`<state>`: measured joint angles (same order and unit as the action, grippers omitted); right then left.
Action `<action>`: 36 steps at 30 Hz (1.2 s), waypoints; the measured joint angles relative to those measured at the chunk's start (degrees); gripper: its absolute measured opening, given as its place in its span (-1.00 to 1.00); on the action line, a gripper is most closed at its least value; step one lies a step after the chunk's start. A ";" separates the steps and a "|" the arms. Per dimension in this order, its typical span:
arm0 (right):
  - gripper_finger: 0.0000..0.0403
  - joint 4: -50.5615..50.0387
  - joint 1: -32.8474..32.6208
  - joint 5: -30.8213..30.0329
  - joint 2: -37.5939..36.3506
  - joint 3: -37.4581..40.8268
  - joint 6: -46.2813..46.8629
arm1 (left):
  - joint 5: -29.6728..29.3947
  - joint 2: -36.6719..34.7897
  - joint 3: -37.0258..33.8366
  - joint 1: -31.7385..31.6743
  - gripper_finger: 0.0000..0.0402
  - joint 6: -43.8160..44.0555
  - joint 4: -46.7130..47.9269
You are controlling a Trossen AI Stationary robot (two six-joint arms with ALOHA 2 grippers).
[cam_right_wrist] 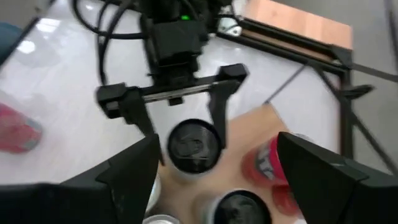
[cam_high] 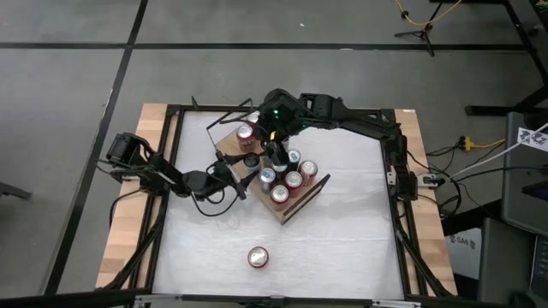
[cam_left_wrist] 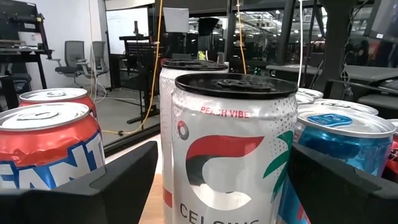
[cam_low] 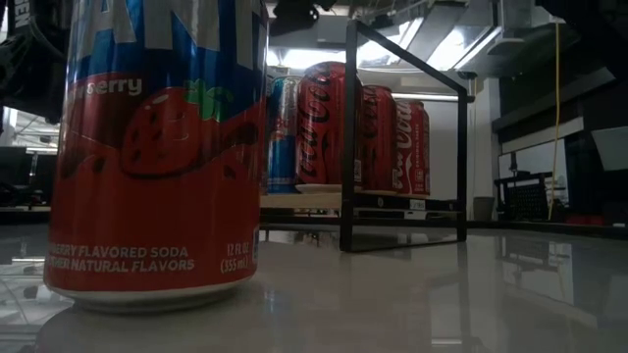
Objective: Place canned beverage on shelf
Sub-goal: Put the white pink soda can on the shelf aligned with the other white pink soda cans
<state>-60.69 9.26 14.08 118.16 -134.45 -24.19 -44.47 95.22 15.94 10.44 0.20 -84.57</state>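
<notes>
Silver and black-lidded, the Celsius can [cam_left_wrist: 233, 149] stood on the shelf [cam_high: 301, 202] between the left gripper's [cam_high: 242, 164] spread fingers, seemingly just set down, while the right gripper [cam_right_wrist: 214, 180], also spread, was moving at twelve o'clock above.

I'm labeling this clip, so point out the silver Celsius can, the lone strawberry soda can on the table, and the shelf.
Silver Celsius can [cam_left_wrist: 233, 155], left wrist view, on its front label.
Strawberry soda can [cam_high: 258, 257], high view, on its top.
Shelf [cam_high: 229, 137], high view, on bare wood near its far corner.
</notes>
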 joint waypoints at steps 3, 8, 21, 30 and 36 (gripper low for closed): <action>0.57 0.29 -0.36 2.82 0.65 -0.02 0.03 | 0.00 0.00 0.00 0.13 0.70 -0.82 0.01; 0.57 0.37 -1.28 4.47 1.75 0.00 -0.01 | -0.01 0.00 0.00 0.20 0.70 -0.84 -0.16; 0.57 0.65 -3.63 -0.62 4.38 -0.02 -0.06 | -0.19 -1.72 -0.02 0.56 0.70 -3.63 -0.21; 0.57 -0.76 -4.04 -6.16 6.35 -0.02 -0.06 | -4.20 -3.89 -0.03 3.39 0.70 -8.63 -0.14; 0.57 -0.74 -4.00 -7.06 7.68 0.00 -0.07 | -7.05 -4.07 -0.09 4.28 0.70 -8.60 0.27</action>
<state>-61.43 5.26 7.02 125.85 -134.45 -24.27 -51.52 91.15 15.86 14.72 -8.40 -84.30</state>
